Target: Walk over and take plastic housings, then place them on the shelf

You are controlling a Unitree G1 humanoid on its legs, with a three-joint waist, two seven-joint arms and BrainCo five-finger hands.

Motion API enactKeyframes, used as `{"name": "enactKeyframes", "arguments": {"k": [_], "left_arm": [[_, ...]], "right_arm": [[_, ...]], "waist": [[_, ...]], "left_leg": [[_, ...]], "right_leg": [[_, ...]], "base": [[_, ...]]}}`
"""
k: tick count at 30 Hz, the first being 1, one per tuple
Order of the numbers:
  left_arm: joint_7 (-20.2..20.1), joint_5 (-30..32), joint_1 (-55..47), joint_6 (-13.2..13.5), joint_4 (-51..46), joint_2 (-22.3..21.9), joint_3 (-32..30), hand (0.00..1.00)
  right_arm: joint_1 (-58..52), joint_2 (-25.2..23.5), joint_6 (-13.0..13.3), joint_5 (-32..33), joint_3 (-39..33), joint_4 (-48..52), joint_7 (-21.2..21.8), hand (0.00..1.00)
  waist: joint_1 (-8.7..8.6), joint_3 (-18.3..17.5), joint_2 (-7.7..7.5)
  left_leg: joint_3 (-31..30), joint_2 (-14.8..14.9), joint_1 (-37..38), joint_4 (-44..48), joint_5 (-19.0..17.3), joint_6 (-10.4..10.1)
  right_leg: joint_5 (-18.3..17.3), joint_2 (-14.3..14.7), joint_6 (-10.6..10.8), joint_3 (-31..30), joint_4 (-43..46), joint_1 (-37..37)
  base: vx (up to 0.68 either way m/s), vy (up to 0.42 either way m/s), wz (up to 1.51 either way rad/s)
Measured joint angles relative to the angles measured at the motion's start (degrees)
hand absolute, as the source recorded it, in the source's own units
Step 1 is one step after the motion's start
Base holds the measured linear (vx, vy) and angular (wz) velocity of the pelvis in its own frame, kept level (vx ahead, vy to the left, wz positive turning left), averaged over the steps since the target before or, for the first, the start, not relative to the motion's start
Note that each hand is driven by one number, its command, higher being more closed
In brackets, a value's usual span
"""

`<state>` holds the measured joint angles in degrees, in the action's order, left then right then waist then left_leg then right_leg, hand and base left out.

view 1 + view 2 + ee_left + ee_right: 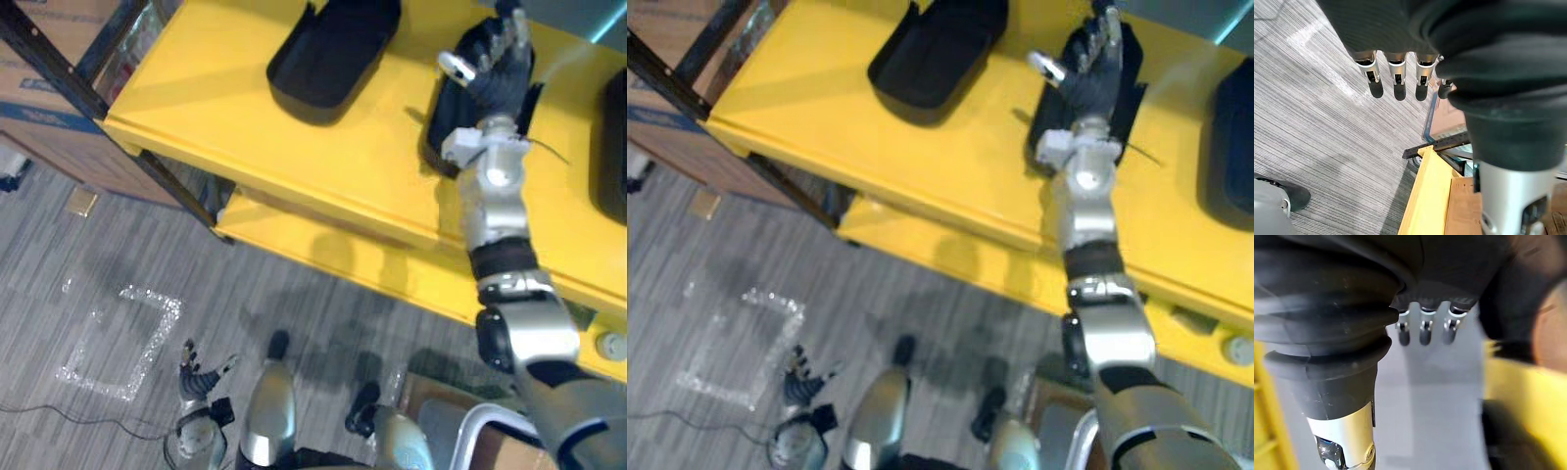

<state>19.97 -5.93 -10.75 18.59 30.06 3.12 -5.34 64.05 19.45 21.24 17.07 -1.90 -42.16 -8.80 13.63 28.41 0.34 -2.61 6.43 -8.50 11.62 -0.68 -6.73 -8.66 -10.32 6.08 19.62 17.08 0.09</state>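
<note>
Three black plastic housings lie on the top level of the yellow shelf (245, 108): one at the back left (333, 49), one in the middle (443, 122), one cut off by the right edge (612, 147). My right hand (500, 69) is stretched out over the middle housing, fingers straight and spread, thumb out to the side. Whether it touches the housing I cannot tell. In the right wrist view its fingers (1422, 330) are straight with nothing in them. My left hand (201, 377) hangs low over the floor, open and empty, its fingers (1396, 81) straight.
A lower yellow level (323, 250) juts out beneath the top one, with a small grey round part (612, 345) on it. Cardboard boxes (39, 88) and a black shelf post (108, 127) stand at the left. A clear tape square (122, 343) marks the grey floor.
</note>
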Motion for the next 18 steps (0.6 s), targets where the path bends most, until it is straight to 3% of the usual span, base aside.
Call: {"name": "enactKeyframes", "arguments": {"k": [4, 9, 13, 15, 18], "left_arm": [[0.36, -0.25, 0.06, -0.2, 0.39, 0.02, 0.39, 0.0], [0.49, -0.29, 0.05, -0.44, 0.5, 0.02, 1.0, 0.0], [0.43, -0.29, 0.05, -0.39, 1.26, 0.0, 1.57, 0.0], [0.35, -0.29, 0.05, -0.37, 2.55, 0.07, 1.56, 0.0], [0.27, -0.29, -0.05, -0.5, 2.84, 0.07, 1.62, 0.0]], "right_arm": [[1.21, 0.04, 2.64, -2.55, 1.84, 0.16, -0.33, 0.0], [1.21, -0.1, 2.68, -8.92, 3.84, 0.84, -2.68, 0.0], [1.21, -0.28, 2.68, -9.97, 4.41, 1.48, -2.75, 0.0], [1.21, -1.03, 2.16, -9.71, 5.47, 1.5, -2.66, 0.0], [1.2, -2.63, -0.95, -8.27, 6.49, 1.56, -2.5, 0.0]], "waist": [[-0.17, -0.08, 0.9], [-0.22, -0.45, 2.17], [-0.37, -0.84, 2.83], [-0.42, -0.94, 3.01], [-0.23, -1.0, 3.1]], "left_leg": [[-0.03, -0.12, 0.53, 0.01, 0.0, 0.0], [-0.17, -0.12, 0.49, -0.39, -0.01, -0.01], [-0.57, -0.38, 0.68, -2.17, 0.68, -0.55], [-0.8, -0.67, 1.47, -4.07, 1.9, -0.51], [-1.36, -0.79, 2.65, -7.34, 3.8, -0.17]], "right_leg": [[-0.02, 0.05, -0.02, 0.0, -0.29, 0.86], [-0.51, 0.38, -0.67, 0.0, -0.87, 1.19], [-1.4, 0.3, -0.35, 0.39, -0.74, 1.18], [-1.46, 0.24, -0.34, 0.55, -0.45, 1.18], [-2.14, -0.14, -0.48, 0.97, 1.18, 0.7]], "base": [[0.0, -0.002, 0.03], [-0.06, 0.003, 0.04], [-0.11, 0.008, 0.12], [-0.11, 0.004, 0.1], [-0.1, -0.022, 0.11]]}}
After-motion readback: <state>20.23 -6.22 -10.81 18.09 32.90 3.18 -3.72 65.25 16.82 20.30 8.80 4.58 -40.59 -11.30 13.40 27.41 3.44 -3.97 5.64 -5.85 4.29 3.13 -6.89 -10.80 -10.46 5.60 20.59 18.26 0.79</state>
